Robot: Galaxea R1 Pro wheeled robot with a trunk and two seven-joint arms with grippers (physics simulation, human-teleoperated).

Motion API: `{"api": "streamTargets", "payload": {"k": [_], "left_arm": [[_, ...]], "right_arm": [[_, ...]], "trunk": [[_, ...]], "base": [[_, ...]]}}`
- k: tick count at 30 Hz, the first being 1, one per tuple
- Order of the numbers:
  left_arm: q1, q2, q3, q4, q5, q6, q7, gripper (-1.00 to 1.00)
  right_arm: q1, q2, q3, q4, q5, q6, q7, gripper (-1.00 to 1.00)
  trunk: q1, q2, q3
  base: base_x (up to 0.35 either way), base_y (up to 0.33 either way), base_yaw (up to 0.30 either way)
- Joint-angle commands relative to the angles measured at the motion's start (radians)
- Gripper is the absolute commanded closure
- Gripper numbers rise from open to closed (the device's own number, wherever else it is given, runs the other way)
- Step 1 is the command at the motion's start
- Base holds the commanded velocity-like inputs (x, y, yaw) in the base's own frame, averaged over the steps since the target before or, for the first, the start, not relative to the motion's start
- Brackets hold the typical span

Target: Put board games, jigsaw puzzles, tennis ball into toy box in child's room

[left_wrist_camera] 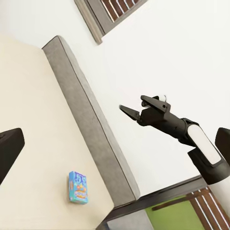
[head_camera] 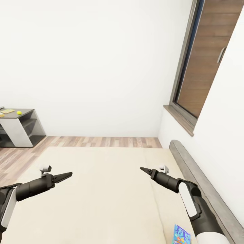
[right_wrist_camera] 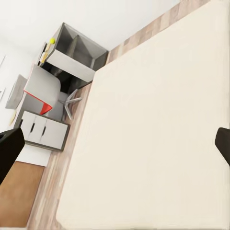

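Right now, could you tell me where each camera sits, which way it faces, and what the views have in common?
Head view: from the robot's head, looking down over the bed toward the far wall; left gripper and right gripper both show, pointing inward.
Left wrist view: near the left gripper, looking across the bed at the right gripper and the blue board game.
Right wrist view: near the right gripper, looking over the bed toward the table.
Shared: head and left wrist views both show the blue board game.

The cream bed (head_camera: 98,196) carries a small blue board game (head_camera: 181,234) near its headboard edge; the table (head_camera: 20,115) bears the tennis ball (head_camera: 19,112).
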Motion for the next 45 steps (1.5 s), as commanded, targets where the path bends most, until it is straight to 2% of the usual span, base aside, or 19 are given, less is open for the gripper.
{"api": "streamTargets", "payload": {"k": [1,19,45], "left_arm": [[-0.001,0.000,0.000,0.000,0.002,0.010,-0.002,-1.00],[-0.001,0.000,0.000,0.000,0.001,0.010,-0.002,-1.00],[-0.001,0.000,-0.001,0.000,0.002,0.010,-0.002,-1.00]], "right_arm": [[-0.001,0.000,-0.002,0.000,-0.002,0.007,0.002,-1.00],[-0.001,0.000,-0.001,0.000,-0.002,0.007,0.002,-1.00],[-0.001,0.000,-0.002,0.000,-0.002,0.007,0.002,-1.00]], "trunk": [[0.001,-0.002,-0.002],[0.001,-0.002,-0.002],[0.001,-0.002,-0.002]], "base": [[-0.017,-0.174,0.000],[-0.002,-0.157,0.000],[0.000,-0.058,0.000]]}}
